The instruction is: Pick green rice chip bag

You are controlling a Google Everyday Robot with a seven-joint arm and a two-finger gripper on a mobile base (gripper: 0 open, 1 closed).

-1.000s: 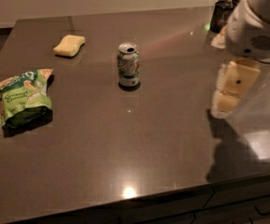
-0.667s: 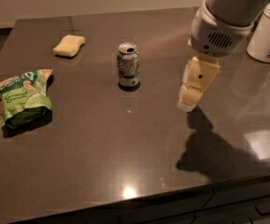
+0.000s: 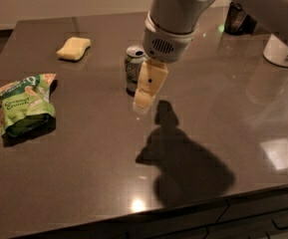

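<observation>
Far left on the dark table [image 3: 83,178], the green rice chip bag [image 3: 25,103] lies flat and crumpled, lettering up, close to the left edge. Behind it, toward the back, there's a pale yellow sponge [image 3: 73,48], well apart from the bag. Moving right, 1 green-and-silver soda can [image 3: 133,66] stands upright near the middle. Just beside the can, on its right and partly in front of it, the tool [image 3: 141,103] hangs off the arm's white wrist [image 3: 167,39], tilted down and to the left above the table. Wide or narrow, I cannot tell, and nothing is in it. The bag sits well to the tool's left, untouched. The arm's shadow [image 3: 188,163] spreads across the table to the right.
</observation>
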